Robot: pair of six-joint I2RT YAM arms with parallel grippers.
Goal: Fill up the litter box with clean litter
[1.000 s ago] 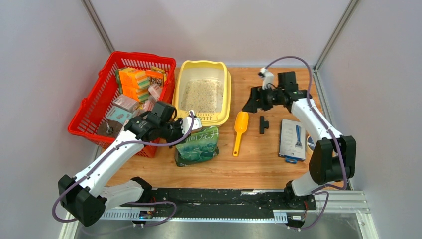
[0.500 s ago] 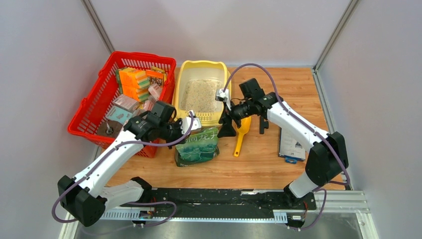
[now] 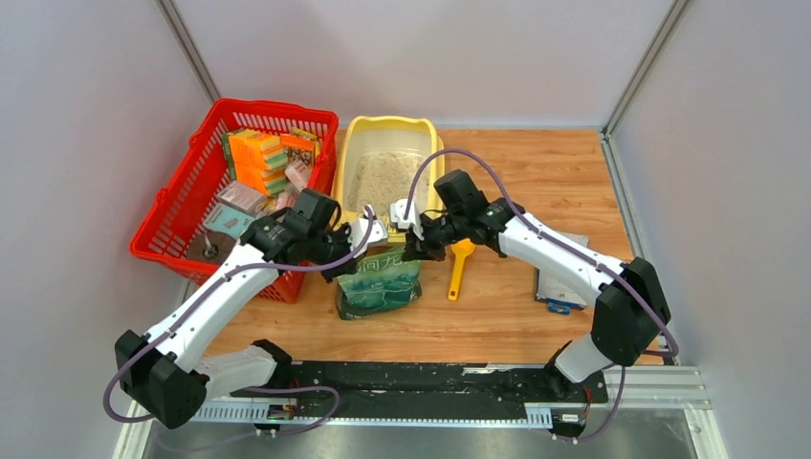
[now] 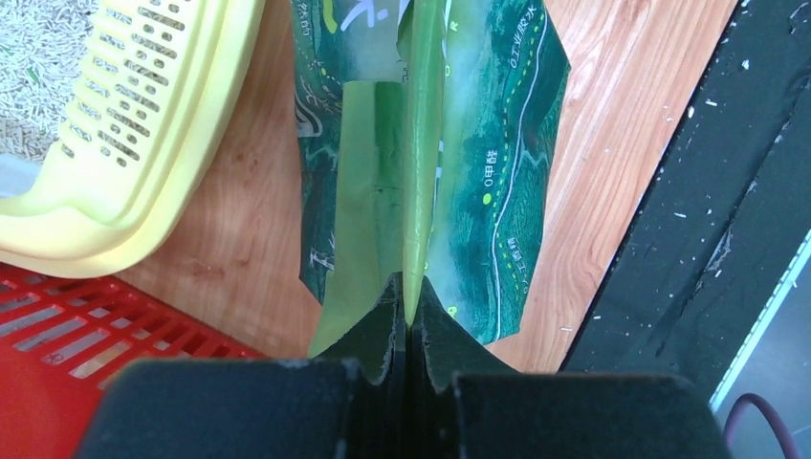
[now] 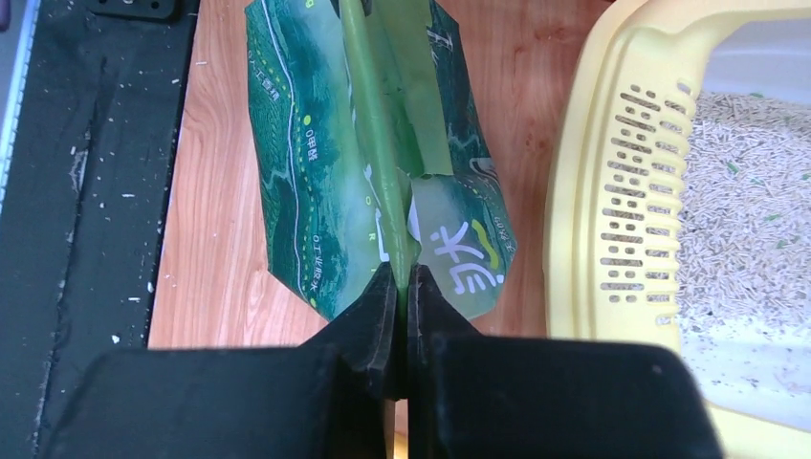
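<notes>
Since half a second ago my right arm has swung leftward, off the scoop and onto the pouch.

At far left the red mesh basket (image 3: 172, 215) holds orange, green and pink boxes (image 3: 260, 158); their print is too small to read. My left pincer (image 4: 409, 298) is pressed tight on the upright top seam of the green pouch (image 3: 379, 283), which lies on the wooden table (image 3: 536, 172) just before the litter box (image 3: 389, 127). That pale yellow tray, its slotted lip toward me, has beige litter (image 3: 383, 179) across its floor. The pouch bears big white characters I cannot read with certainty, and small print that looks like "0甲醛". My right pincer (image 5: 403, 285) nips the same seam from the other end. Rightward lie a yellow scoop (image 3: 461, 256) and a blue-grey packet (image 3: 558, 283).
</notes>
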